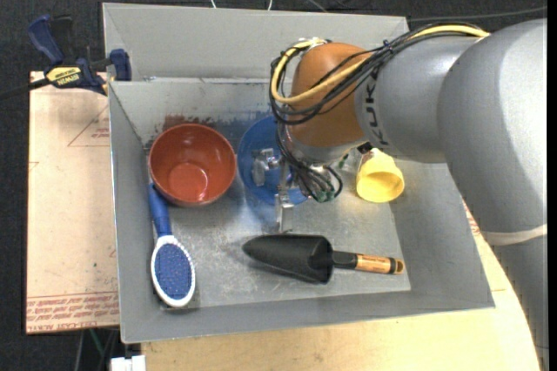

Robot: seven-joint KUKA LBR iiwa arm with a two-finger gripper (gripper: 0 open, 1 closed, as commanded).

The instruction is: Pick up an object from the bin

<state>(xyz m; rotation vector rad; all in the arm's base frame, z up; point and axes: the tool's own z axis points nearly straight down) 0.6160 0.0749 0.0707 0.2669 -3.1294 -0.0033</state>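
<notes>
My gripper (282, 205) hangs low over the middle of the bin, under the arm's orange cover. It is above the near rim of a blue bowl (254, 153), which the arm partly hides. Just in front of it a black scoop (291, 257) with a wooden handle lies on the bin floor, handle pointing right. To the right of the gripper a yellow cup (380, 179) lies on its side. I see nothing held in the gripper.
A red bowl (191, 164) stands upright at the back left, next to the blue bowl. A blue-and-white brush (171, 265) lies along the left wall, head towards the front. The arm and its cables cover the bin's back right.
</notes>
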